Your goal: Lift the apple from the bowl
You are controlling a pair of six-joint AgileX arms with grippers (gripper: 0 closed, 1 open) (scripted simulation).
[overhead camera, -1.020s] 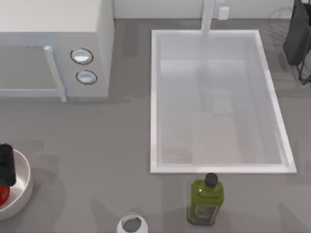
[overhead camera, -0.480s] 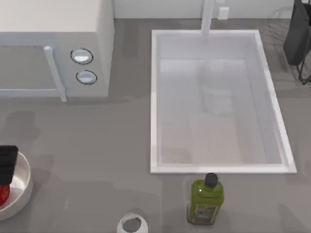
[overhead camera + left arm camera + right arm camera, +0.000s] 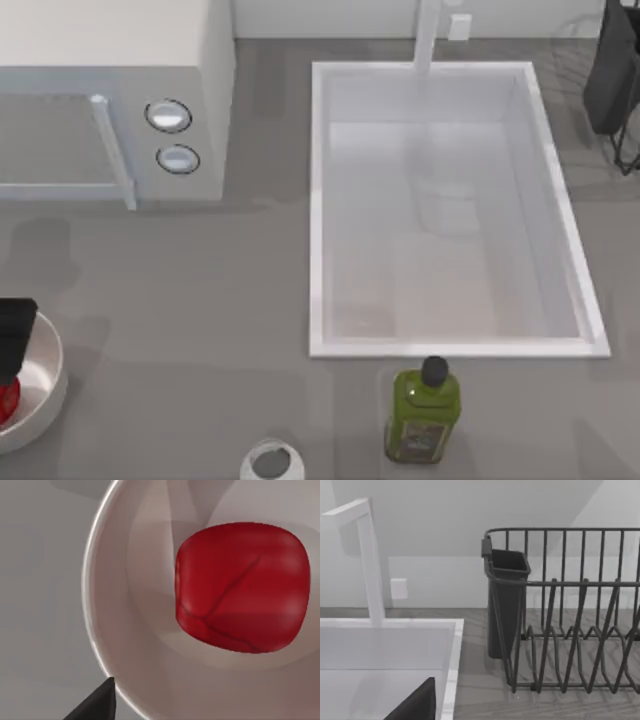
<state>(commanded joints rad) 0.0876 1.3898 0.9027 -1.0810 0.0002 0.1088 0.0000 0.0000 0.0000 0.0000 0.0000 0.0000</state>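
Observation:
The red apple (image 3: 7, 401) lies in the white bowl (image 3: 45, 385) at the table's left edge, near the front. In the left wrist view the apple (image 3: 242, 587) looks large and glossy inside the bowl's thick rim (image 3: 92, 605). My left gripper (image 3: 13, 342) hangs directly over the bowl, above the apple and partly covering it. One dark fingertip (image 3: 97, 706) stands outside the rim, far off to the side, so the fingers are spread open and hold nothing. My right arm (image 3: 610, 70) is parked at the back right; one of its fingertips (image 3: 417, 705) also sits wide of centre.
A microwave (image 3: 110, 100) stands at the back left. The sink (image 3: 320, 250) with its faucet (image 3: 428, 35) fills the middle. A green bottle (image 3: 422, 412) and a small white cup (image 3: 271, 462) stand at the front. A dish rack (image 3: 560, 605) is back right.
My left gripper has shifted slightly right over the bowl since a second ago, and it has hardly moved in the last half second. The apple and bowl stay put.

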